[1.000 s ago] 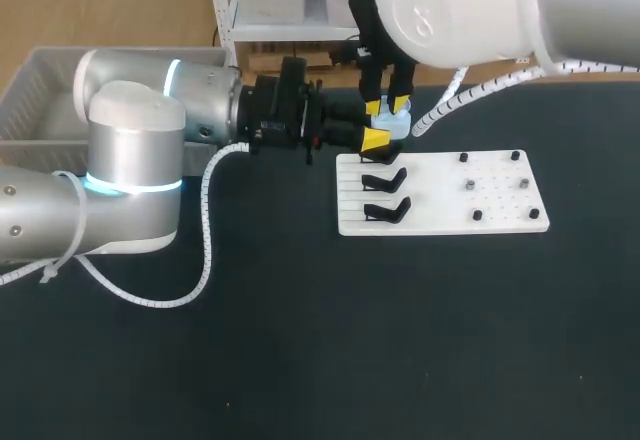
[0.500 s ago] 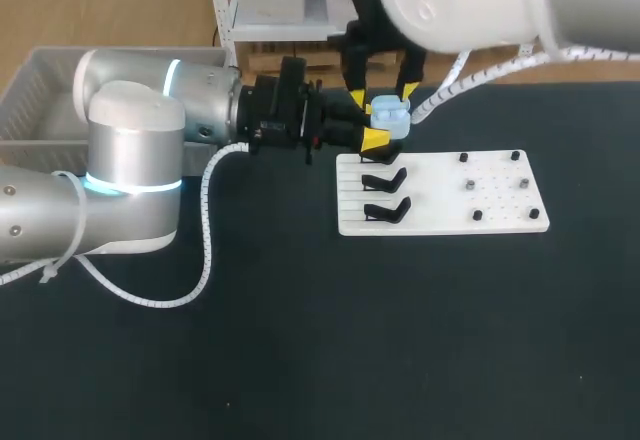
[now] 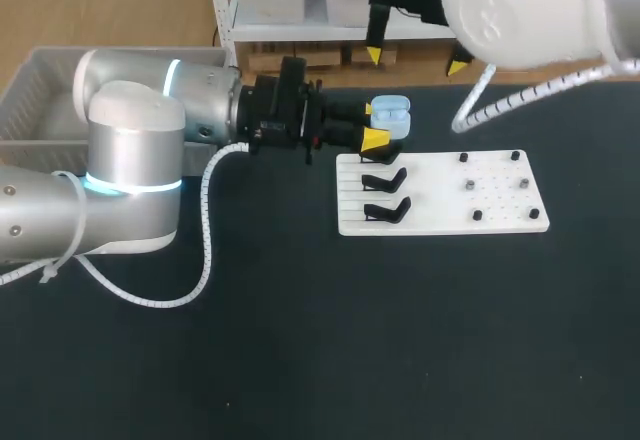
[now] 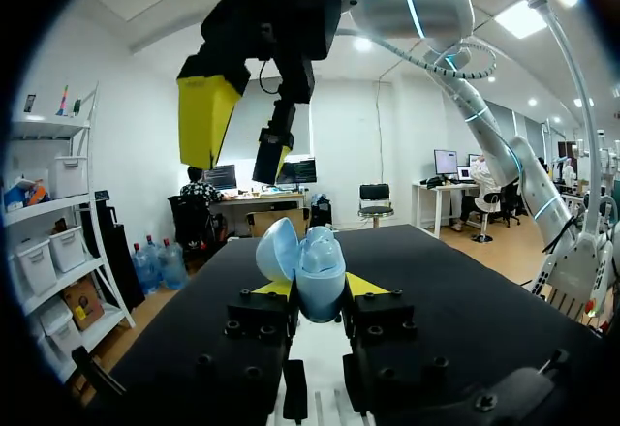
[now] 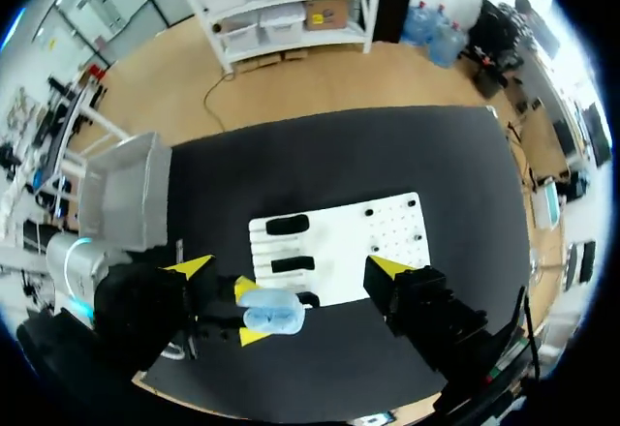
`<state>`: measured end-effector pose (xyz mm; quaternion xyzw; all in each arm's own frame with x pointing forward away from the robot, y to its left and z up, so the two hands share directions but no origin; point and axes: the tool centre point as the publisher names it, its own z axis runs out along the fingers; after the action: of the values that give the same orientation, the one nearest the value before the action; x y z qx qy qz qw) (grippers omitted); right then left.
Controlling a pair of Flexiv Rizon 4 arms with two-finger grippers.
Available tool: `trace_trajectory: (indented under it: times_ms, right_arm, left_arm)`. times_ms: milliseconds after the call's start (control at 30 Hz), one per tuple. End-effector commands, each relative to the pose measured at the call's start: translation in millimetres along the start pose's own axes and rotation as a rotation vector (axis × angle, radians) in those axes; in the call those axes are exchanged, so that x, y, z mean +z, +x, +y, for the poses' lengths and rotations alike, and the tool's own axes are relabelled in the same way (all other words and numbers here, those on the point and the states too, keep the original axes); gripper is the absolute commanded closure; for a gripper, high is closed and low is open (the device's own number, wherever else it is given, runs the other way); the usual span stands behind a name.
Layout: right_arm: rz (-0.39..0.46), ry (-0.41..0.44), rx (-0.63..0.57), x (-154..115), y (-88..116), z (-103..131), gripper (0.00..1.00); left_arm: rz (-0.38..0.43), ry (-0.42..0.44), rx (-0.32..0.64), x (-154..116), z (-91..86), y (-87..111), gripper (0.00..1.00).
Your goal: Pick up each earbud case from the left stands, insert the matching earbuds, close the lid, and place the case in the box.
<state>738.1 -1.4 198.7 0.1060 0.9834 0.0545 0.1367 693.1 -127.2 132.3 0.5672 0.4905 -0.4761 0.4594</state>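
A light-blue earbud case sits between the yellow tips of my left gripper, which is shut on it just beyond the white stand board. In the left wrist view the case stands in my left gripper with its lid swung open. My right gripper hangs wide open, above and behind the case, touching nothing. Looking down from the right wrist, the case lies below my open right gripper. Three black stands on the board's left side are empty.
Several small dark pegs dot the right half of the white board. A grey bin stands at the table's far left, behind my left arm, and also shows as a grey bin in the right wrist view.
My right gripper opened, let go of the blue case and rose up and back. My left gripper kept the case and stayed put.
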Motion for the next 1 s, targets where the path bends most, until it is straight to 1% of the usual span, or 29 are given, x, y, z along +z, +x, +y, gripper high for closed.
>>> trace_trajectory:
  times_ms: [33, 200, 367, 533, 767, 833, 933, 1000]
  right_arm:
    - [-0.088, 0.038, 0.070, 14, 2, -4, 0.00]
    - [-0.053, 0.068, 0.074, 29, 5, -10, 0.00]
    - [-0.015, 0.092, 0.065, 35, 14, -16, 0.00]
    - [0.018, 0.121, 0.050, 36, 24, -24, 0.00]
    - [0.037, 0.125, 0.043, 27, 37, -33, 0.00]
    - [0.028, 0.125, 0.035, 24, 40, -33, 0.00]
    - [0.005, 0.109, 0.048, 17, 38, -35, 0.00]
    - [-0.028, 0.098, 0.055, 9, 36, -36, 0.00]
  left_arm:
    - [-0.002, -0.005, 0.003, 0, -1.0, 0.6, 1.00]
    - [-0.002, -0.005, 0.003, 0, -1.0, 0.6, 1.00]
    - [-0.002, -0.005, 0.003, 0, -1.0, 0.6, 1.00]
    - [-0.002, -0.005, 0.003, 0, -1.0, 0.6, 1.00]
    - [-0.002, -0.005, 0.003, 0, -1.0, 0.6, 1.00]
    - [-0.002, -0.005, 0.003, 0, -1.0, 0.6, 1.00]
    - [-0.002, -0.005, 0.003, 0, -1.0, 0.6, 1.00]
    - [-0.002, -0.005, 0.003, 0, -1.0, 0.6, 1.00]
